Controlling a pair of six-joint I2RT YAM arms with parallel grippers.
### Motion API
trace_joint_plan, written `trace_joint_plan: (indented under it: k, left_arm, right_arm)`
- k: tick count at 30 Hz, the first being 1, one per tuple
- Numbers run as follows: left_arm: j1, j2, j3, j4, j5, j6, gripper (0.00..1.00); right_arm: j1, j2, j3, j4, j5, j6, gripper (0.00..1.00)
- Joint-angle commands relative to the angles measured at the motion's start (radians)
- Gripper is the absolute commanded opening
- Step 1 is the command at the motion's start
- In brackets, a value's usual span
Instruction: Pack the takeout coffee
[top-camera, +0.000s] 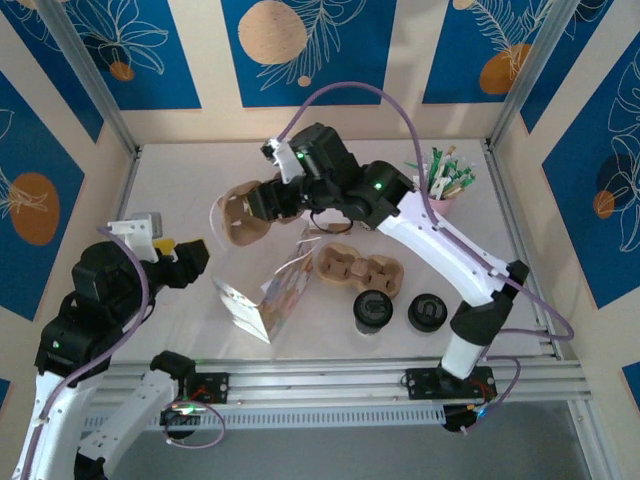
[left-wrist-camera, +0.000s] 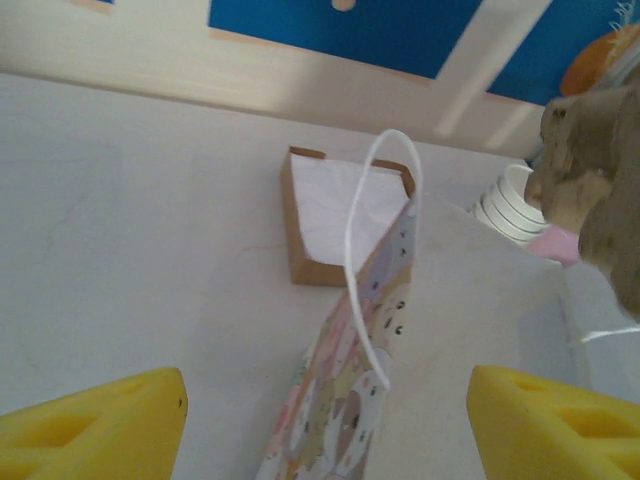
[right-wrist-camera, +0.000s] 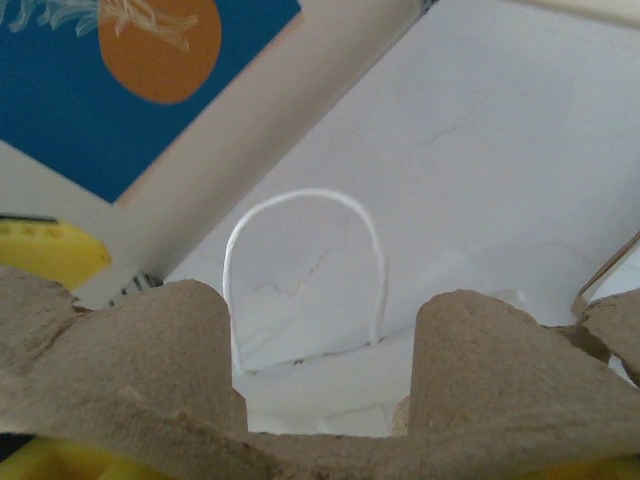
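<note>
The right gripper is clamped on a cardboard cup carrier. The takeout coffee stands well nearer the arm bases than that gripper, just beside what may be a second lidded cup. The left gripper gapes empty, with a paper bag beyond its fingers; the bag's print is too blurred to read.

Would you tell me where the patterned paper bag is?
In the top view, the patterned paper bag sits near the table's front, left of centre, between the left gripper and the cardboard cup carrier lying on the table.
</note>
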Motion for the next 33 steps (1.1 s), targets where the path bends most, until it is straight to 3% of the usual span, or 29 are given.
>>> trace_joint_plan:
  k: [1, 17, 33]
  left_arm:
    - [-0.006, -0.006, -0.005, -0.020, -0.085, 0.000, 0.74]
    - [-0.006, -0.028, -0.051, -0.010, -0.195, -0.015, 0.66]
    - [-0.005, 0.006, -0.074, 0.047, -0.154, -0.018, 0.64]
  right_arm:
    - [0.010, 0.030, 0.081, -0.106, -0.051, -0.043, 0.54]
    - [0.058, 0.149, 0.176, -0.239, -0.155, -0.083, 0.54]
    - [0.055, 0.220, 0.241, -0.404, -0.063, -0.153, 0.53]
